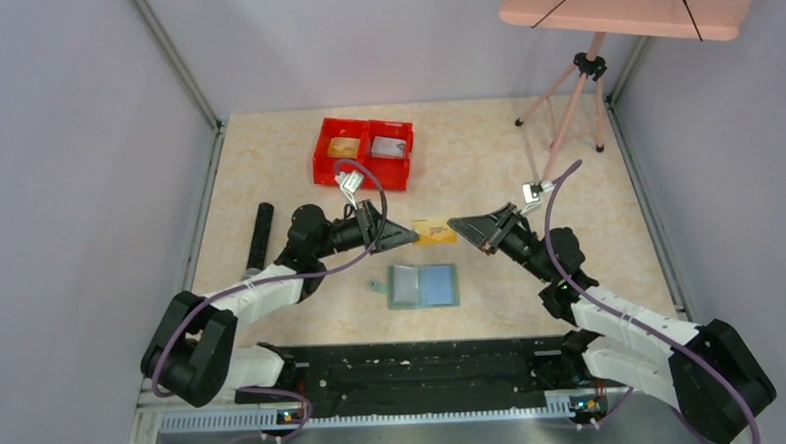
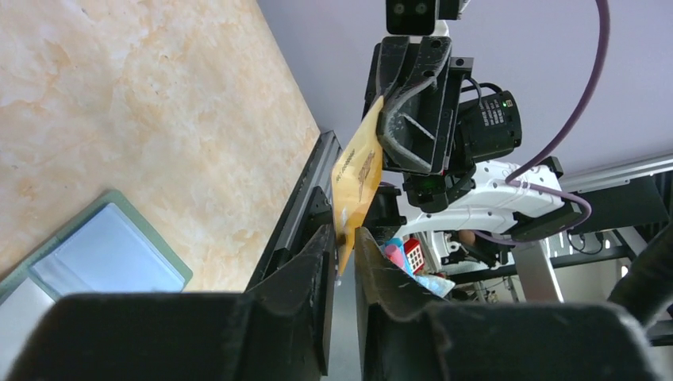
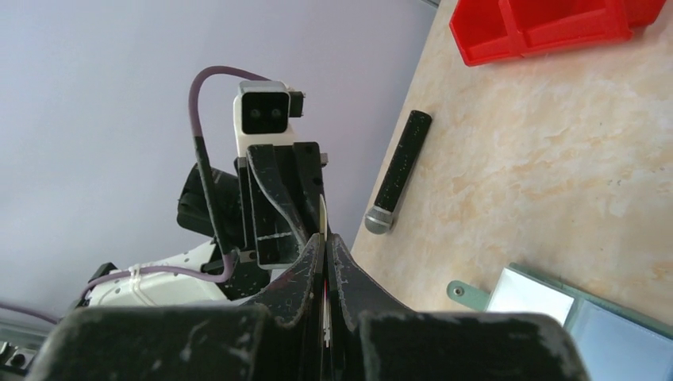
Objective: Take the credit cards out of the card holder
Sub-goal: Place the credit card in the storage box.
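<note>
A gold-yellow credit card (image 1: 434,230) hangs in the air between my two grippers, above the table. My right gripper (image 1: 456,224) is shut on the card's right end; in the right wrist view the card's thin edge (image 3: 324,216) is pinched between the fingers of that gripper (image 3: 326,242). My left gripper (image 1: 410,237) has the card's (image 2: 357,178) other end between its fingertips (image 2: 343,238), jaws narrow with a slim gap still showing. The sage-green card holder (image 1: 423,306) lies open and flat on the table below, pale blue-grey pockets up, its tab (image 3: 468,292) on the left.
A red double bin (image 1: 364,153) stands at the back, a gold card in its left half and a grey one in its right. A black cylinder (image 1: 260,236) lies at the left. A tripod (image 1: 574,94) stands at the back right.
</note>
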You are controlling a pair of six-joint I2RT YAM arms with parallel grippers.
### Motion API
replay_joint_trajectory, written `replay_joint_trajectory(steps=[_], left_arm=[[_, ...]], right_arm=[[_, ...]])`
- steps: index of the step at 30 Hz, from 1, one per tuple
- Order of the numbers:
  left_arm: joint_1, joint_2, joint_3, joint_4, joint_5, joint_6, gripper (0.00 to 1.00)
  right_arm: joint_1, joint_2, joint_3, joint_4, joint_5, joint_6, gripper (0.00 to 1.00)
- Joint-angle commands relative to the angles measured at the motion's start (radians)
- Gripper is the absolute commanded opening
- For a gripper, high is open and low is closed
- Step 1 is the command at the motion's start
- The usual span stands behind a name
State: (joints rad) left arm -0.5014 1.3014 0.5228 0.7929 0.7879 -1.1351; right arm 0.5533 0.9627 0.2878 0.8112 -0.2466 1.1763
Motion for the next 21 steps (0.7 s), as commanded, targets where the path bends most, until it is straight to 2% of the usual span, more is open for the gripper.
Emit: replay_joint_trajectory(steps=[1,5,7,9,13,15,17,21], left_arm=[[-0.002,0.013,0.022,0.079,-0.013,-0.011,0.18],[-0.003,0.021,0.024,0.067,-0.025,-0.010,0.18],[-0.003,0.025,0.027,0.067,-0.027,-0.012,0.13],[0.000,0.028,0.027,0.054,-0.041,-0.010,0.02],[0.019,0.027,0.049,-0.032,-0.060,0.018,0.00],[0.045,0.024,0.080,-0.124,-0.059,0.052,0.00],[0.075,0.026,0.133,-0.283,-0.068,0.129,0.00],[0.168,0.067,0.266,-0.568,0.009,0.314,0.00]], right_arm=[[-0.009,0.000,-0.027,0.052,0.018,0.009,0.00],[-0.007,-0.001,-0.045,0.055,0.028,0.011,0.00],[-0.009,-0.002,-0.048,0.054,0.030,0.011,0.00],[-0.008,-0.002,-0.050,0.047,0.031,0.008,0.00],[-0.009,-0.008,-0.048,0.027,0.033,-0.007,0.02],[-0.008,-0.013,-0.039,0.002,0.026,-0.026,0.10],[-0.009,-0.023,-0.029,-0.028,0.014,-0.058,0.20],[-0.008,-0.069,-0.003,-0.133,-0.011,-0.165,0.42]])
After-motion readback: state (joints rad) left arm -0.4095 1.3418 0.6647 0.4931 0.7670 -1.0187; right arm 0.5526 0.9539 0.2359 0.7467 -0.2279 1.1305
